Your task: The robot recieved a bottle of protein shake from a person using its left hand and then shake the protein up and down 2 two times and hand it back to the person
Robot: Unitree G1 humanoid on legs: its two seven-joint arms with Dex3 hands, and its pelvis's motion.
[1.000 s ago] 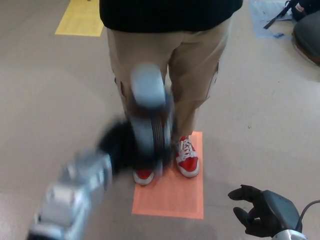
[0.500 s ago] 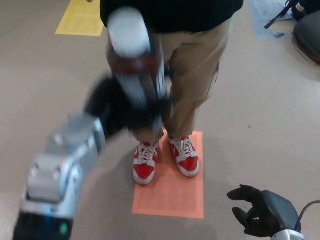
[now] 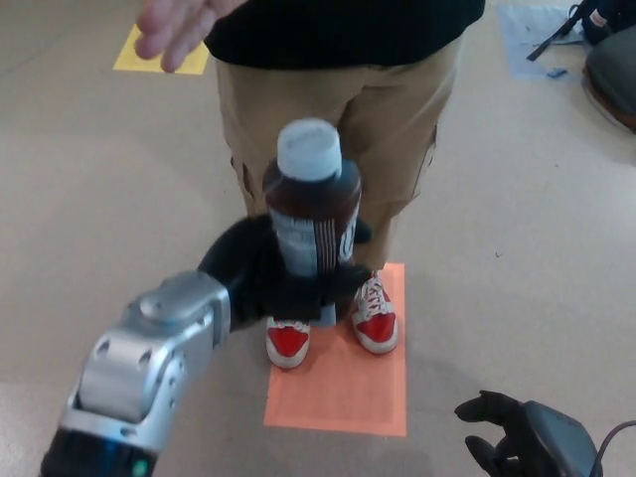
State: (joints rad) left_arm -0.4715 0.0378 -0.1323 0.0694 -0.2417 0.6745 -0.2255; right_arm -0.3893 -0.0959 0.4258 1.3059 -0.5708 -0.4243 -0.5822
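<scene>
Nearest, the right hand (image 3: 522,437) idles low with its fingers spread and empty. The left hand (image 3: 273,278) grips the protein shake bottle (image 3: 310,204) upright, lower than half a second ago and now sharp rather than blurred, so the shaking seems over. Beyond, the person's hand (image 3: 174,28) has appeared, open, suggesting hand-back comes next.

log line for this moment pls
left hand: shut on bottle, upright | right hand: open, idle | person's hand: open above
</scene>
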